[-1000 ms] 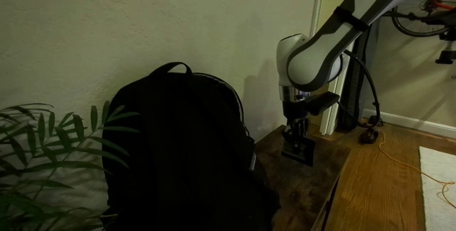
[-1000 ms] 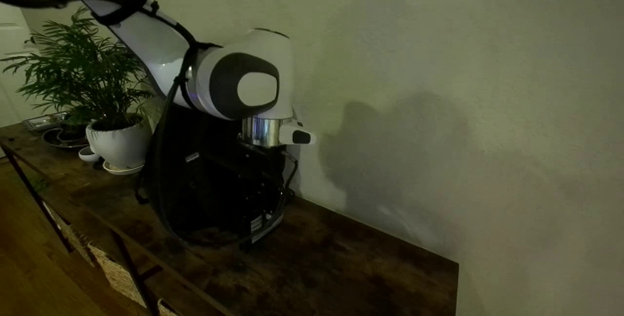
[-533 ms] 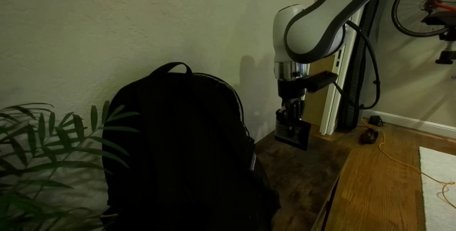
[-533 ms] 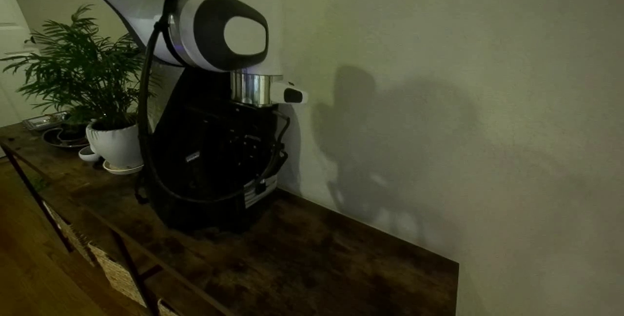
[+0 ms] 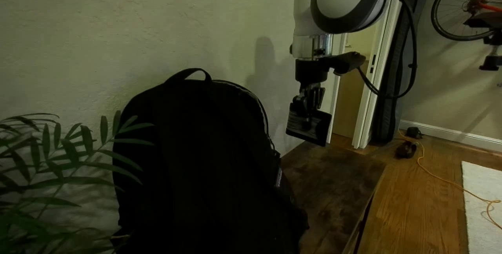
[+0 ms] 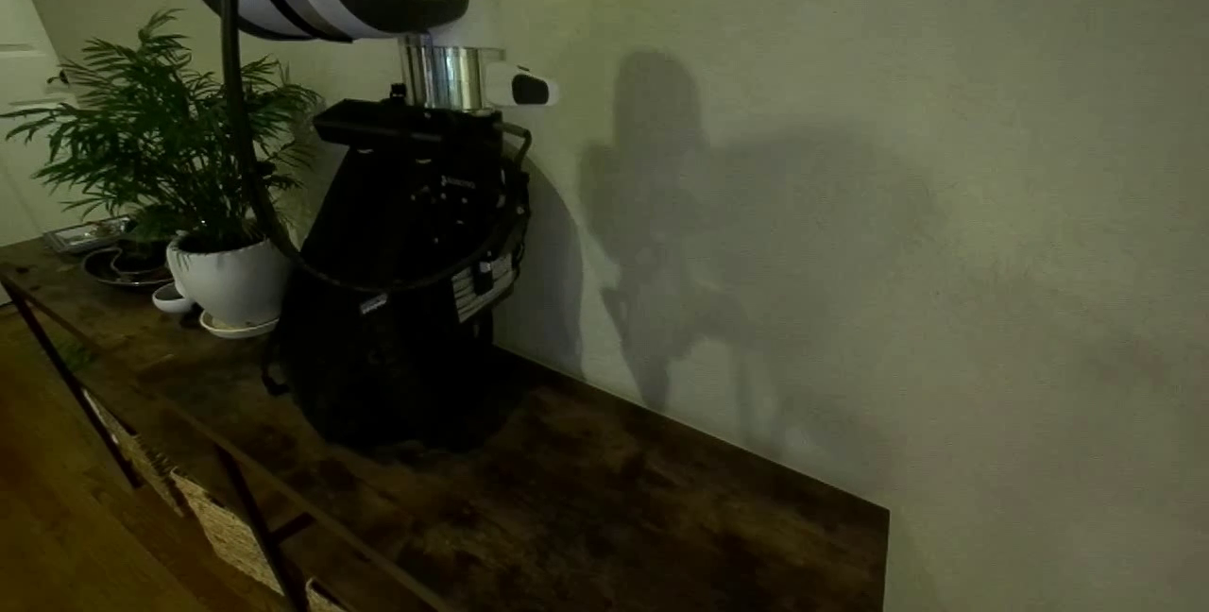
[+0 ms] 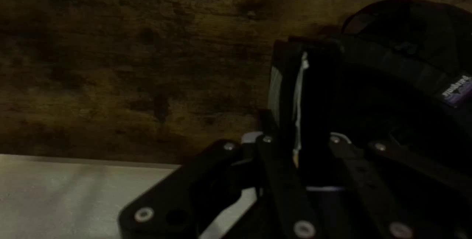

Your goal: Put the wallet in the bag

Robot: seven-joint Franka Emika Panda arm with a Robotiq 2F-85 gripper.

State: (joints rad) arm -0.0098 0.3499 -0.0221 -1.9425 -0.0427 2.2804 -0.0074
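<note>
Claw [image 5: 308,118] clamped on wallet [image 5: 315,131]; both sit higher than a second ago, well above bench [image 5: 333,179], near but outside bag [image 5: 204,160]. Probably gaining height to enter from above; insertion remains.

Black bag [image 5: 200,167] blocking, wall [image 6: 945,215] alongside, free room over adjoining tabletop [image 6: 642,518]
</note>
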